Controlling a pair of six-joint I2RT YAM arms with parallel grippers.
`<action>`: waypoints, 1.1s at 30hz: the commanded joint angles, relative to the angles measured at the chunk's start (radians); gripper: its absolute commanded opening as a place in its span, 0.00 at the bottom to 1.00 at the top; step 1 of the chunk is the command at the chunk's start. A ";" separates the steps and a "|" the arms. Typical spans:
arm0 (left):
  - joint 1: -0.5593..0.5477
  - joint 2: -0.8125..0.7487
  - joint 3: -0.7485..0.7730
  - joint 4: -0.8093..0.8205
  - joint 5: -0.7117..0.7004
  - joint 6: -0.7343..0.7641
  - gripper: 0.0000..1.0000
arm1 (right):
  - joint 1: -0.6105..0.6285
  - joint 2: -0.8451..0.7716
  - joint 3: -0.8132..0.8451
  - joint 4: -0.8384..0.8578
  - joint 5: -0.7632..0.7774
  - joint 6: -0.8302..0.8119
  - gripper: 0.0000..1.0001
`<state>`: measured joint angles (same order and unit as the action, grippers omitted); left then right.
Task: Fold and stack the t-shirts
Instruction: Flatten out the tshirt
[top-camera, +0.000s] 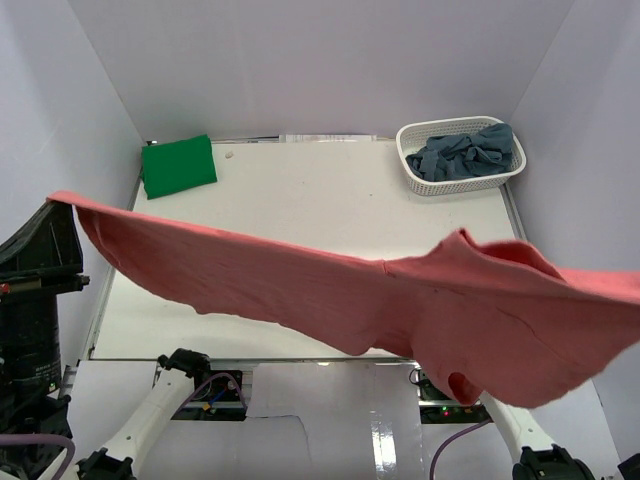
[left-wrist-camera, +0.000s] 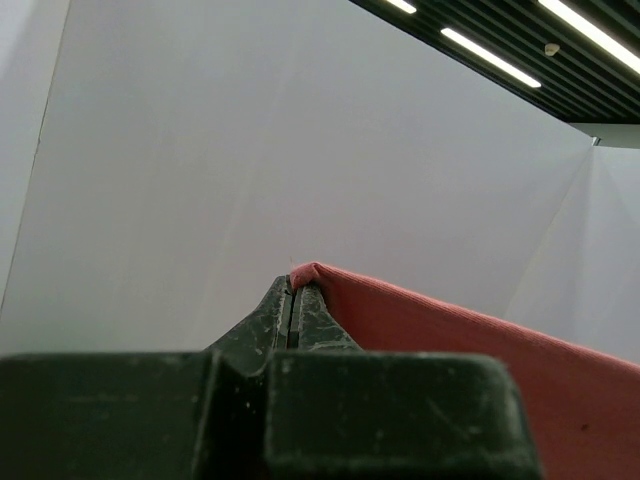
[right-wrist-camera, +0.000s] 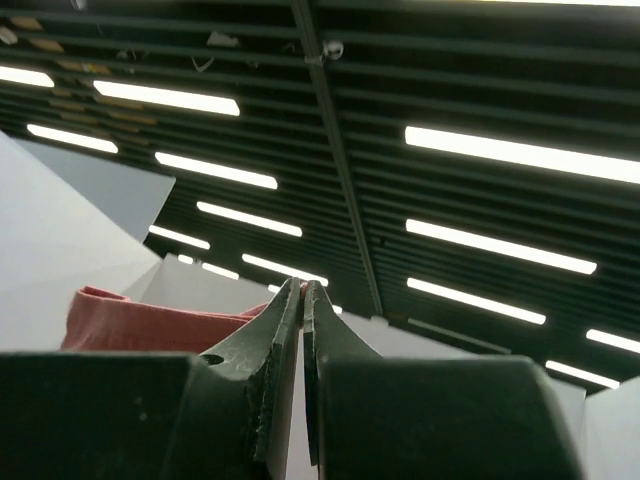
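The salmon-red t-shirt (top-camera: 330, 290) hangs stretched in the air across the whole top view, high above the table. My left gripper (left-wrist-camera: 291, 283) is shut on one corner of it at the far left (top-camera: 58, 200); the cloth (left-wrist-camera: 480, 350) runs off to the right in the left wrist view. My right gripper (right-wrist-camera: 302, 286) is shut on the other end, off the right edge of the top view; the cloth (right-wrist-camera: 150, 322) shows left of the fingers. A folded bright green t-shirt (top-camera: 178, 166) lies at the back left. Grey-blue t-shirts (top-camera: 465, 153) lie crumpled in the basket.
A white lattice basket (top-camera: 412, 163) stands at the back right of the white table (top-camera: 300, 190). White walls close in the left, back and right sides. My black left gripper (top-camera: 35, 300) is at the left edge.
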<state>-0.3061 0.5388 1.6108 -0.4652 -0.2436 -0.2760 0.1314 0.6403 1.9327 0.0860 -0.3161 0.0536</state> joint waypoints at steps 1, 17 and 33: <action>-0.007 0.001 0.015 0.011 -0.043 0.024 0.00 | -0.003 -0.018 0.051 0.141 0.057 0.015 0.08; -0.010 -0.103 -0.291 0.066 -0.091 -0.006 0.02 | -0.012 0.018 -0.196 0.041 0.038 0.152 0.08; -0.010 -0.106 -0.692 0.063 -0.080 -0.175 0.00 | -0.013 0.077 -0.833 -0.096 -0.147 0.407 0.08</action>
<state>-0.3130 0.4038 0.9707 -0.4133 -0.3050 -0.3958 0.1188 0.6689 1.1057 0.0051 -0.4225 0.4034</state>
